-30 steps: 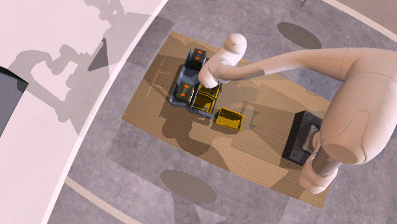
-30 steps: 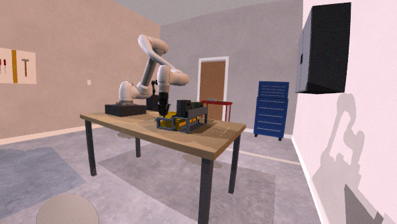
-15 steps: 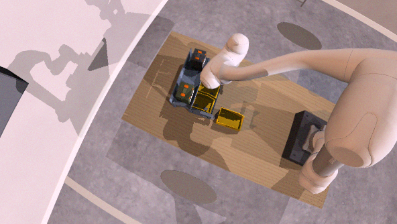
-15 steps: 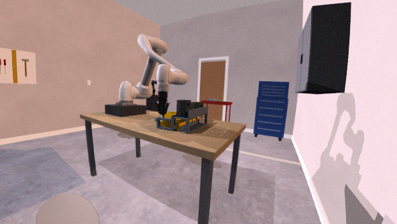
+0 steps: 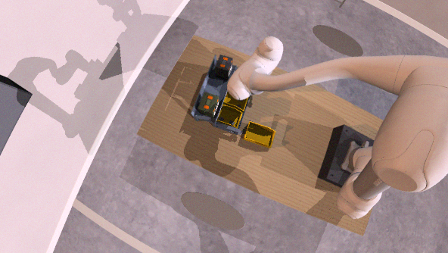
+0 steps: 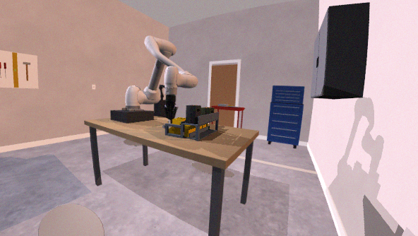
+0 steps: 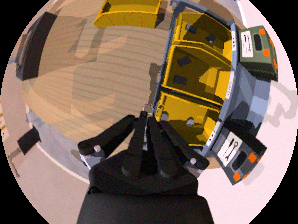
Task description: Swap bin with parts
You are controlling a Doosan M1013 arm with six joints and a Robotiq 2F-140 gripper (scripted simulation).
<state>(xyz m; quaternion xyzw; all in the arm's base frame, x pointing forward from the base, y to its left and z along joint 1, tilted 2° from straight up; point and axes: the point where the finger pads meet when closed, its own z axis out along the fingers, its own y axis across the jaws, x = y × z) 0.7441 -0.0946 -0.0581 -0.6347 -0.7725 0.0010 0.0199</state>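
My gripper (image 6: 171, 121) (image 7: 146, 109) is shut and empty, its fingertips low at the shelf's front edge, beside the nearest bin in the wrist view. That yellow bin (image 7: 197, 111) holds round grey parts and sits in the end place of the grey-blue shelf (image 5: 216, 85) (image 6: 209, 118) (image 7: 258, 95). Whether its front is fully behind the lip is hard to tell; the fingers partly hide it. The emptied-looking yellow bin (image 5: 259, 134) (image 7: 132, 18) stands on the table in front of the shelf's other end, its inside mostly hidden in the wrist view.
Two more yellow bins with dark square parts, a middle bin (image 5: 236, 102) (image 7: 186, 70) and an end bin (image 5: 230, 116) (image 7: 196, 34), sit in the shelf. A green case (image 5: 208, 104) (image 7: 258, 52) and a black case (image 5: 223, 67) (image 7: 240, 154) stand on its upper board.
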